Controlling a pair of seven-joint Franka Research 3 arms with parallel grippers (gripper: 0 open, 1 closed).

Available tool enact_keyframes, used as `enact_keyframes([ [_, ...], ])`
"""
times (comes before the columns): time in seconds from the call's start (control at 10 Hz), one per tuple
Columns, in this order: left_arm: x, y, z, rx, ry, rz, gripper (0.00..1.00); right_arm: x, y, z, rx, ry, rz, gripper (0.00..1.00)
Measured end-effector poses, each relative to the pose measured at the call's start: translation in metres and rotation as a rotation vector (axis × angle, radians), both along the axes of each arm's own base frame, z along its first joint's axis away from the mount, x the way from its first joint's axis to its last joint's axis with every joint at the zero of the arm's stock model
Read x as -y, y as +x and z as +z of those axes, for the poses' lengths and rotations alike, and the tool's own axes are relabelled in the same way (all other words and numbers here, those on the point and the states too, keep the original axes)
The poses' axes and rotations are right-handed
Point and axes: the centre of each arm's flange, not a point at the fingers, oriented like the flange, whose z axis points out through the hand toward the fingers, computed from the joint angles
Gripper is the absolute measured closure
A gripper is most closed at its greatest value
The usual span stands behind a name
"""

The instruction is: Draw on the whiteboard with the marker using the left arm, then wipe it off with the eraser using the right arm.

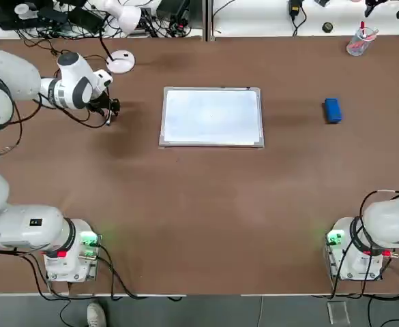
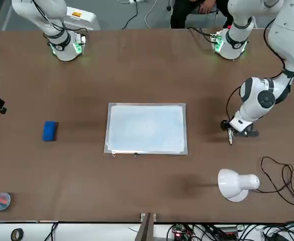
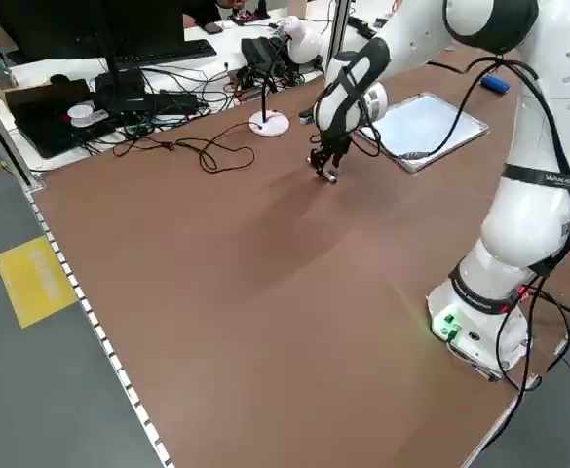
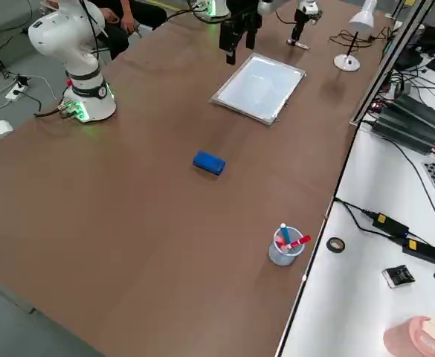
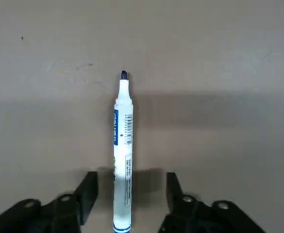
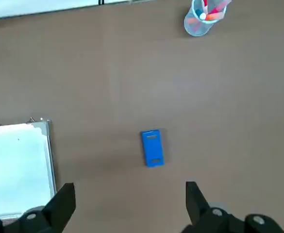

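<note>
My L arm bent over brown tabletop, whiteboard partly behind its cables, blue eraser beyond, lamp nr monitor

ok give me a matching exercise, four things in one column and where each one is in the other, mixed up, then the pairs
1. marker
2. eraser
3. left gripper
4. cup of pens

A. on the robot's left of the whiteboard, at its arm's end, fingers open
B. lying between the open fingers of the left gripper, not clamped
C. near the table's far edge, on the robot's right
D. on bare table to the robot's right of the whiteboard

Pairs: 1-B, 2-D, 3-A, 4-C
</note>
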Motion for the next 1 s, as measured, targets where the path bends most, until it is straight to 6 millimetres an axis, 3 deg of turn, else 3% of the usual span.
enact_keyframes([
  [0.2, -0.0005, -0.0009, -0.004, -0.007, 0.001, -0.001, 0.46, 0.0007, -0.0006, -0.0029, -0.015, -0.001, 0.008, 0.0],
  [0.3, -0.0006, -0.0012, -0.0056, -0.01, 0.001, -0.001, 0.47, 0.0008, -0.0005, -0.0036, -0.018, -0.001, 0.013, 0.0],
  [0.5, -0.004, -0.0004, -0.0059, -0.01, 0.005, -0.001, 0.61, 0.0009, -0.0004, -0.0039, -0.019, -0.001, 0.019, 0.0],
  [0.6, -0.0047, -0.0004, -0.0061, -0.01, 0.005, -0.001, 0.61, 0.0006, -0.0004, -0.0039, -0.019, -0.001, 0.022, 0.0],
  [0.9, -0.0069, 0.0005, -0.005, -0.009, 0.007, 0.001, 0.84, 0.0004, -0.0002, -0.0038, -0.017, -0.001, 0.024, 0.0],
  [1.0, -0.0068, 0.0006, -0.0049, -0.01, 0.007, 0.001, 0.83, 0.0003, -0.0002, -0.0037, -0.016, -0.001, 0.025, 0.0],
])
